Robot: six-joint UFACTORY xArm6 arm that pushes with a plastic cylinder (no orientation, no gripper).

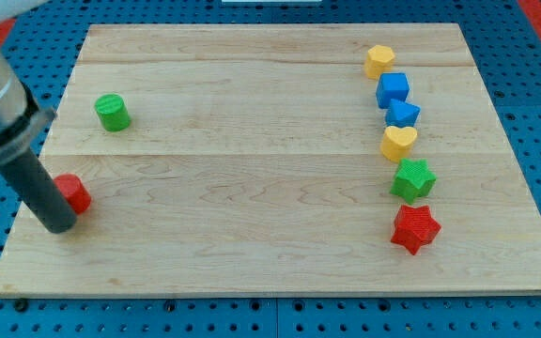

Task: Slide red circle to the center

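The red circle (74,192) lies on the wooden board (252,188) near its left edge, partly hidden behind my rod. My tip (59,225) rests on the board just to the lower left of the red circle, touching or nearly touching it. The rod rises toward the view's upper left.
A green circle (113,112) sits at the upper left. Down the right side run a yellow hexagon (378,61), a blue cube (393,89), a blue block (402,114), a yellow heart (398,142), a green star (412,178) and a red star (414,228).
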